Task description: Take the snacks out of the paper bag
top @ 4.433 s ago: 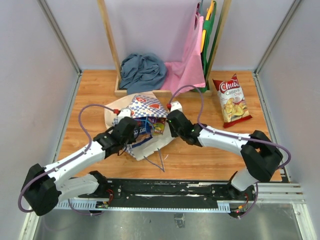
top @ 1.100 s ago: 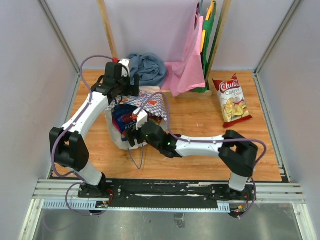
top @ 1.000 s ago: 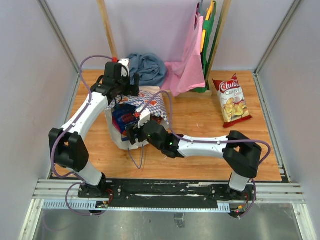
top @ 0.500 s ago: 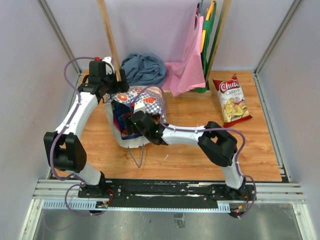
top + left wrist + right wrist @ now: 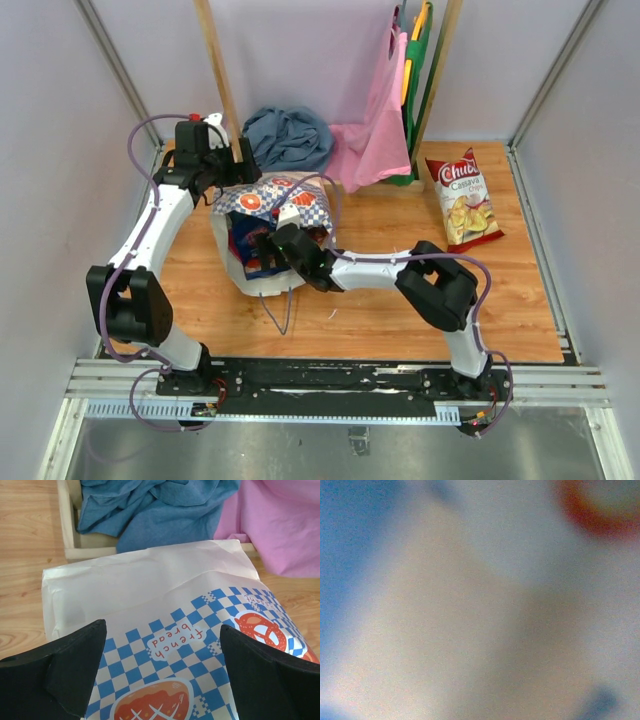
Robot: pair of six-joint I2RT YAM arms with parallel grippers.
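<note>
The paper bag (image 5: 278, 203) lies on its side on the wooden table, mouth toward the near left, and its checkered face fills the left wrist view (image 5: 165, 645). Dark blue snack packets (image 5: 247, 246) show in the mouth. My right gripper (image 5: 272, 244) reaches into that mouth; its open fingertips show against the blue, and the right wrist view is only a close blur. My left gripper (image 5: 222, 178) hovers at the bag's far-left end, its black fingers (image 5: 65, 670) spread wide and open over the paper. A red-and-white Chuds chip bag (image 5: 463, 200) lies flat at the right, outside the paper bag.
A grey-blue cloth (image 5: 287, 137) sits crumpled in a wooden frame (image 5: 67, 525) just behind the bag. Pink (image 5: 375, 135) and green (image 5: 420, 60) cloth bags hang at the back. The bag's blue cord handle (image 5: 277, 312) trails toward the near edge.
The left gripper drew back to the far-left end of the bag. The right gripper pushed deeper into the mouth, and the bag's checkered side shifted and lifted a little.
</note>
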